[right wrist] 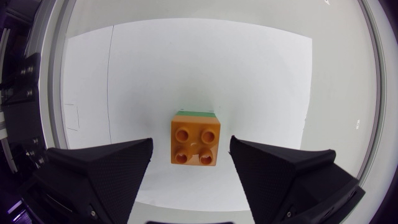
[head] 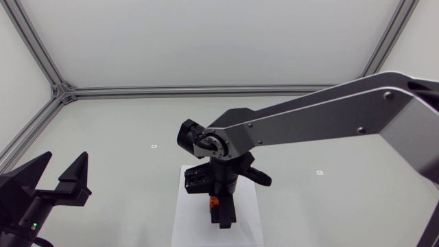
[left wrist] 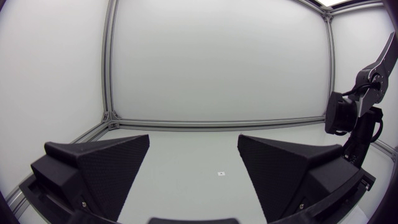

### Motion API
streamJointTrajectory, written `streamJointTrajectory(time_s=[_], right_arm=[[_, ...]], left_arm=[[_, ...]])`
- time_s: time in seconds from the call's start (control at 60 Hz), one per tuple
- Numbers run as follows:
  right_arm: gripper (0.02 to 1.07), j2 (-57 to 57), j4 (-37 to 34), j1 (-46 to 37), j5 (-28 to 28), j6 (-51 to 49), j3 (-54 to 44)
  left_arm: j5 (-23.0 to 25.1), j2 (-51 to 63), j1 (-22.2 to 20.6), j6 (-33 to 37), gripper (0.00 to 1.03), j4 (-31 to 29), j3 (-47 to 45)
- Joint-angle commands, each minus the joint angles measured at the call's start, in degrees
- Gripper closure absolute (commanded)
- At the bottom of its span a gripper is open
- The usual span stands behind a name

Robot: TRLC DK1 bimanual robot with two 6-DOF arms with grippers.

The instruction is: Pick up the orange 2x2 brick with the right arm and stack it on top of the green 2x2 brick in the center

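Head view: the table [head: 123,130] carries a white sheet [head: 185,219] at its middle, and the right arm [head: 322,120] reaches in over that sheet. The left gripper [head: 66,156] sits well to the sheet's left, fingers spread with nothing between them. Above the sheet, the right gripper [right wrist: 190,149] is parted, its fingers flanking the orange brick [right wrist: 195,142] without touching it. The orange brick sits on the green brick [right wrist: 198,112], on the sheet.
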Motion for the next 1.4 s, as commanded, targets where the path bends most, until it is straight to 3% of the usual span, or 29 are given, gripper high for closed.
streamJointTrajectory(time_s=[0.0,0.433,0.733,1.017,1.383], right_arm=[[0.06,0.8,-0.2,-0.1,0.3,0.6,-0.3],[0.06,-7.9,-5.0,-2.2,-0.3,2.0,1.5],[0.06,-21.1,-5.6,-9.2,-1.2,5.0,-0.2],[0.06,-30.0,-6.3,-22.6,-5.0,6.7,-5.0],[0.06,-43.5,3.3,-44.6,-5.5,6.4,-14.6]], left_arm=[[0.3,-0.5,0.1,0.8,0.04,-0.8,-2.3],[0.3,-0.5,0.1,0.8,0.04,-0.8,-2.3],[0.3,-0.5,0.1,0.8,0.04,-0.8,-2.3],[0.3,-0.5,0.1,0.8,0.04,-0.8,-2.3],[0.3,-0.5,0.1,0.8,0.04,-0.8,-2.3]])
